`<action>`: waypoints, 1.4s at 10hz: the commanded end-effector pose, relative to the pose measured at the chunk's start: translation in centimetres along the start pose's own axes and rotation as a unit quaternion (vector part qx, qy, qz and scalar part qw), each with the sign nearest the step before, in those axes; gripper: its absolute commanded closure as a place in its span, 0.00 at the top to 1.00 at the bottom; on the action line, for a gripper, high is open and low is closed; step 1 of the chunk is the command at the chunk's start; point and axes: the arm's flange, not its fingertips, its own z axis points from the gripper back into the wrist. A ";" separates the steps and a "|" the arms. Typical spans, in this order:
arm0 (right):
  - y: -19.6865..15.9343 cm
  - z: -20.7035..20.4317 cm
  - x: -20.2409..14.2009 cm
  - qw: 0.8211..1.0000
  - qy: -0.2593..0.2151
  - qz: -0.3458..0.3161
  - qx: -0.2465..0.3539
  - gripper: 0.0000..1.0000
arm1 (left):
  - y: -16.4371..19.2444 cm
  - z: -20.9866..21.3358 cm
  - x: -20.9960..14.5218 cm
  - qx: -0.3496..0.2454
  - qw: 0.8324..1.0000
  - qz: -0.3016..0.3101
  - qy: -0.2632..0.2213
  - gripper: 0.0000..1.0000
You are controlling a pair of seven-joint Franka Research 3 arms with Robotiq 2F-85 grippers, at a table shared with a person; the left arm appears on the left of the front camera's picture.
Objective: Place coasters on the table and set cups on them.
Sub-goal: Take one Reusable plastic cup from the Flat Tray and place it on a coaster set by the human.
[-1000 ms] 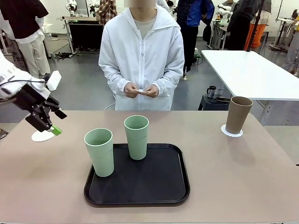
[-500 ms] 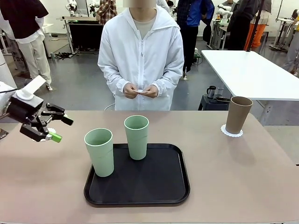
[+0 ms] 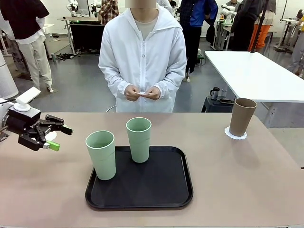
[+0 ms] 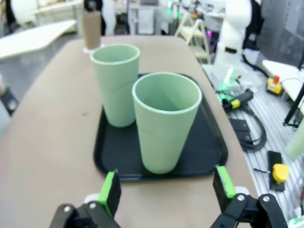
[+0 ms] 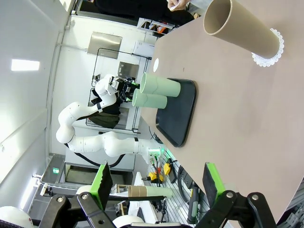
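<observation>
Three cups on my list: one pale green cup (image 3: pixel 101 154) on the left edge of the black tray (image 3: pixel 159 183), a second pale green cup (image 3: pixel 138 139) toward the tray's far side, just beside the first but apart from it, and a brown cup (image 3: pixel 242 116) upright on a lacy coaster (image 3: pixel 236 135) near the far right edge of the table (image 3: pixel 237 180). One more coaster (image 3: pixel 51 136) lies flat at the far left of the table, partly hidden behind my left gripper (image 3: pixel 59 137). One person stands at the far side, both hands (image 3: pixel 142 92) pinching something small and white that I cannot identify. One white rectangular table (image 3: pixel 251 71) stands behind on the right. My left arm comes in low over the table's left edge with the wrist turned sideways, so the fingers point toward the tray. Its jaws stand wide apart with nothing between them. In the left wrist view the nearer green cup sits straight ahead on the tray and well short of the green pads, and it blocks the way to the second cup behind it. My right gripper (image 5: pixel 156 178) also has its fingers spread wide and empty. Its view is rolled sideways and looks across the table past the brown cup.
</observation>
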 end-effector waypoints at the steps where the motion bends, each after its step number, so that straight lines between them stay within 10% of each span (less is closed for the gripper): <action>1: 0.0 0.0 0.0 1.000 -0.002 0.000 -0.003 1.00 | 0.0 -0.1 0.0 -0.003 1.000 0.000 0.000 1.00; 14: 0.0 0.0 0.0 1.000 -0.002 0.000 -0.003 1.00 | 1.9 -7.0 -2.9 0.032 0.997 -0.058 -0.027 1.00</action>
